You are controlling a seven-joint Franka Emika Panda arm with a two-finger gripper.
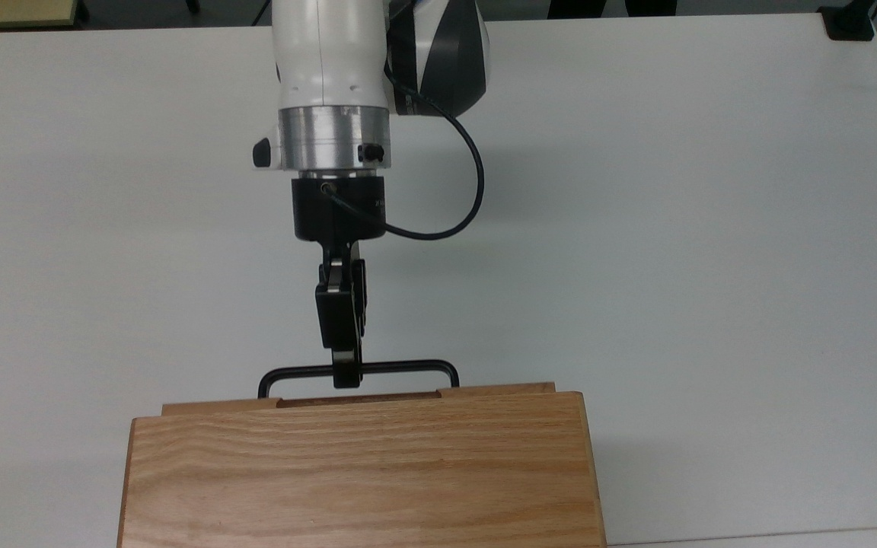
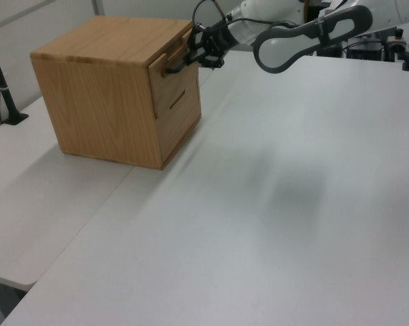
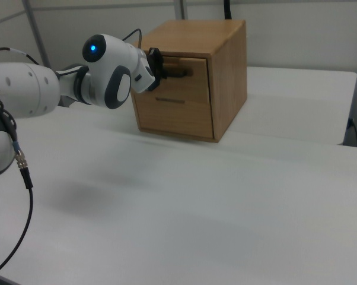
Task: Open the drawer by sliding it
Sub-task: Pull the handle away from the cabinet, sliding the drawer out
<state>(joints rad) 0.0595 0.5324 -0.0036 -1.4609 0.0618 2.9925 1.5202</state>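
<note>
The drawer sticks out a narrow strip past the oak cabinet's grained top in the top view. Its black bar handle runs across in front of it. My gripper reaches in slanting downward from the table side and is shut on the handle near its middle. In the left view the gripper holds the handle at the upper drawer front. In the right view the gripper is at the handle, and the drawer front stands slightly proud of the cabinet.
The cabinet stands on a white table with wide bare surface behind and beside the arm. A lower drawer front with a slot sits under the held one. A black post stands at the left view's left. A black cable loops off my wrist.
</note>
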